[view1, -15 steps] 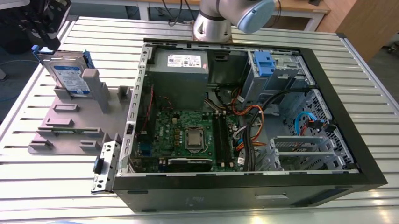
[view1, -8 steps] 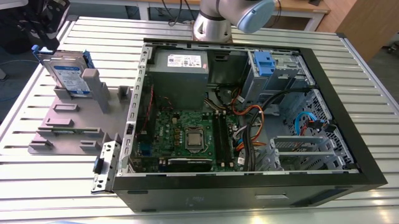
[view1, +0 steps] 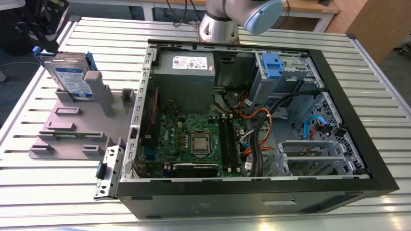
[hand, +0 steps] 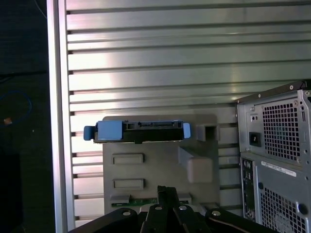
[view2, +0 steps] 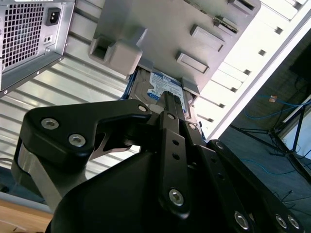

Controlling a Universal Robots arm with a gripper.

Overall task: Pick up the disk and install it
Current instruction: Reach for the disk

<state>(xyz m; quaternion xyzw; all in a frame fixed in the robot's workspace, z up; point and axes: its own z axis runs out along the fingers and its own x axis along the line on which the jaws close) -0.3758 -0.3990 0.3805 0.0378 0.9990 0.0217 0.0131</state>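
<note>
Standing upright, the disk [view1: 69, 79] looks hard but breakable; grab its flat sides. The gripper [hand: 166, 189] is closed, empty.

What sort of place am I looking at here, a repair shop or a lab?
Probably a robotics lab bench: a robot arm is mounted next to an opened desktop computer case on a slatted metal table, and the disk stands in a grey holder beside it.

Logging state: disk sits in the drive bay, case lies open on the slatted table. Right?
No: the exterior view shows the disk standing in the grey holder beside the case, not in the drive bay. Rest holds.
</note>
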